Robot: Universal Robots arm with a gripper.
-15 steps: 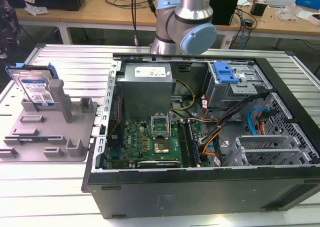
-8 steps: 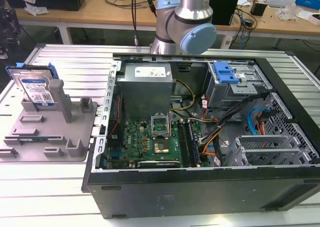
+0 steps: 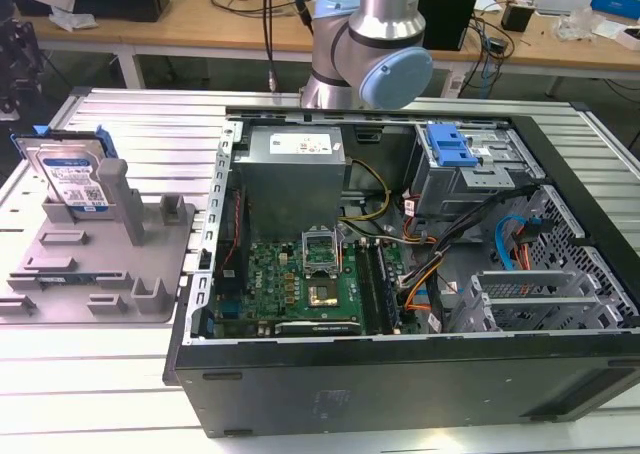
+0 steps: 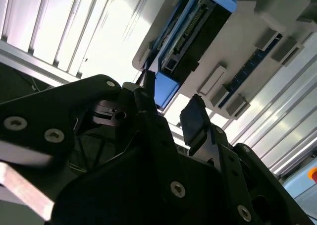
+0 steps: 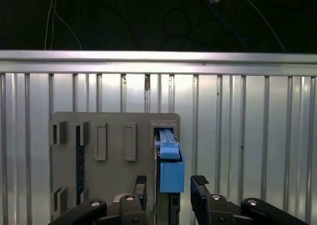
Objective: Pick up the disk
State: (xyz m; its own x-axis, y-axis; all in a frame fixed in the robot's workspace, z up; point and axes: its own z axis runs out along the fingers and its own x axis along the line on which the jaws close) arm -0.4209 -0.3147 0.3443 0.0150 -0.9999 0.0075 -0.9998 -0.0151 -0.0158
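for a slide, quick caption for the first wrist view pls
Open gripper lined up over the disk, which stands on edge in the grey fixture on the slatted metal table.

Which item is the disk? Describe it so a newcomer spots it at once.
At the exterior view's left of the open computer case sits a grey fixture with upright posts. The disk stands on edge at its far end: silver, white-and-blue label, blue frame, unlike the plain grey posts.
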